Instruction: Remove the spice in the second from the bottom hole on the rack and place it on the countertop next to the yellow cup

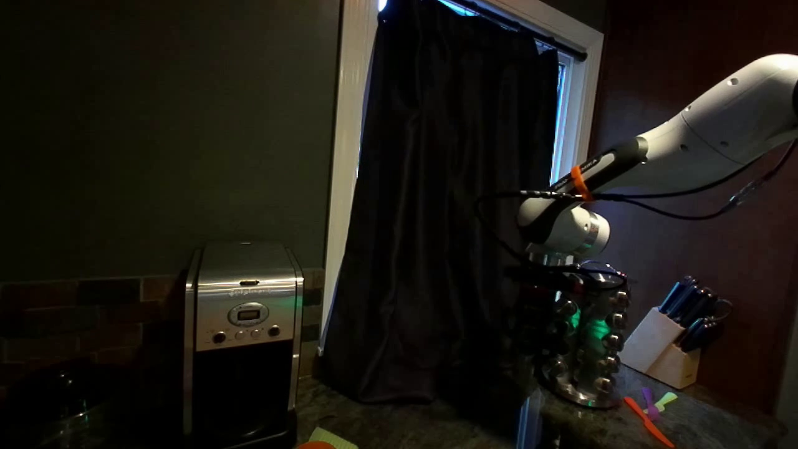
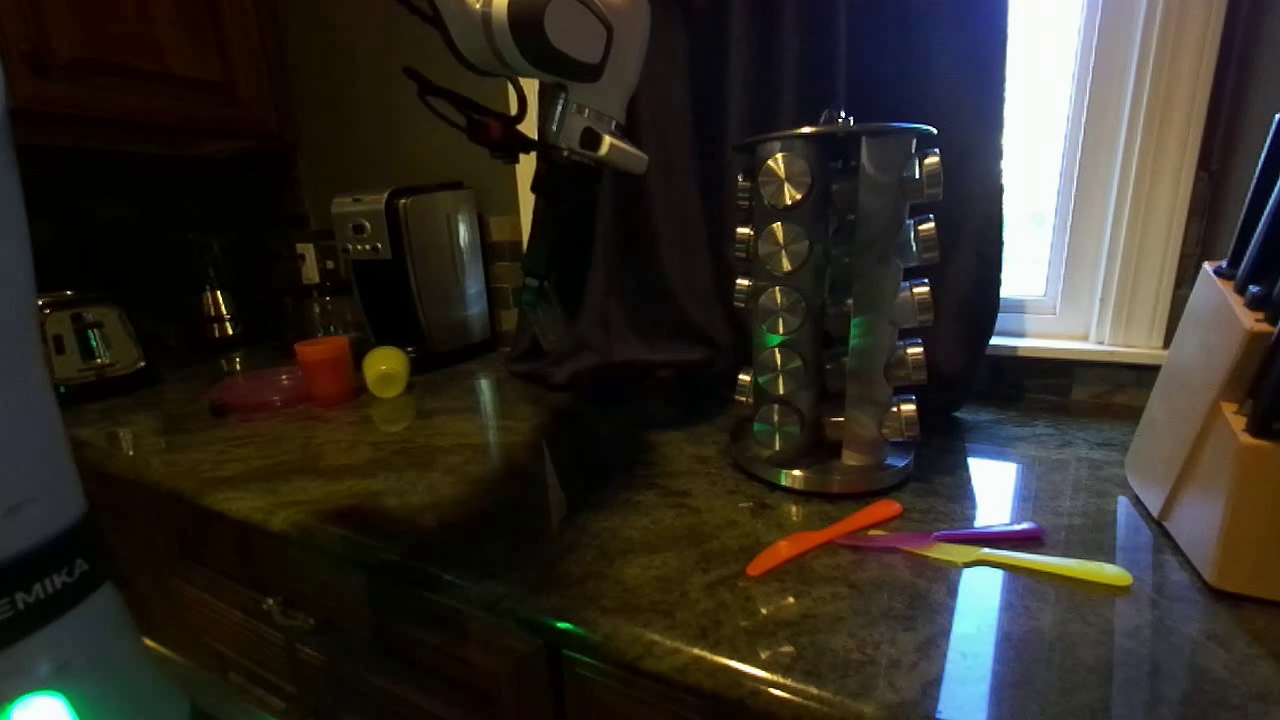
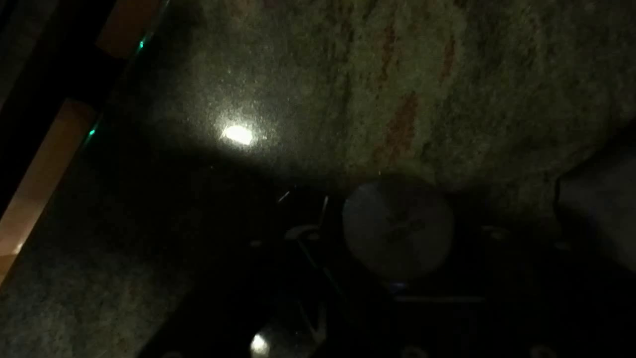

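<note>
The rack (image 2: 808,470) is a tall round metal stand of jars with shiny lids; it also shows in an exterior view (image 1: 586,399). In its left column the second hole from the bottom shows no lid. My gripper (image 2: 545,325) points down above the dark countertop (image 2: 640,540), left of the rack. In the wrist view a round metal lid of the spice jar (image 3: 398,228) sits between the dark fingers, which appear shut on it. The jar's body is lost in the dark. The yellow cup (image 2: 387,371) appears to lie on its side at the back left.
An orange cup (image 2: 325,370) and a pink plate (image 2: 250,390) stand beside the yellow cup. A coffee maker (image 2: 440,265) is behind. Orange (image 2: 825,538), purple (image 2: 1000,533) and yellow (image 2: 1060,566) spreaders lie before the rack. A knife block (image 2: 1200,480) stands right. A curtain hangs behind.
</note>
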Controlling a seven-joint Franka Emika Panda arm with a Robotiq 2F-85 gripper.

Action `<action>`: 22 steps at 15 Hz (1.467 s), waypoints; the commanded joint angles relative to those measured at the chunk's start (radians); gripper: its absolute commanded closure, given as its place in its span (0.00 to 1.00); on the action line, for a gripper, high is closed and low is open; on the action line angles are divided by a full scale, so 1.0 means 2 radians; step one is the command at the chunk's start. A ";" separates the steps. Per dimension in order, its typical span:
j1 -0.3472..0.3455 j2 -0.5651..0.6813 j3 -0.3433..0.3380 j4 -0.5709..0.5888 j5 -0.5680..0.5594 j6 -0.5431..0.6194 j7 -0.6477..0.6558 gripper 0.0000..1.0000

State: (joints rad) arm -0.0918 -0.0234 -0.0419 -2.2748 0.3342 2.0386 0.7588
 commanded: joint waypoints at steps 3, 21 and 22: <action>0.007 0.036 -0.003 0.036 0.068 -0.043 -0.032 0.75; 0.017 0.053 0.000 0.044 0.087 -0.047 -0.026 0.75; 0.020 0.056 0.003 0.047 0.087 -0.051 -0.025 0.75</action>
State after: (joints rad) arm -0.0701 0.0725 -0.0400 -2.1989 0.4874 1.9640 0.7114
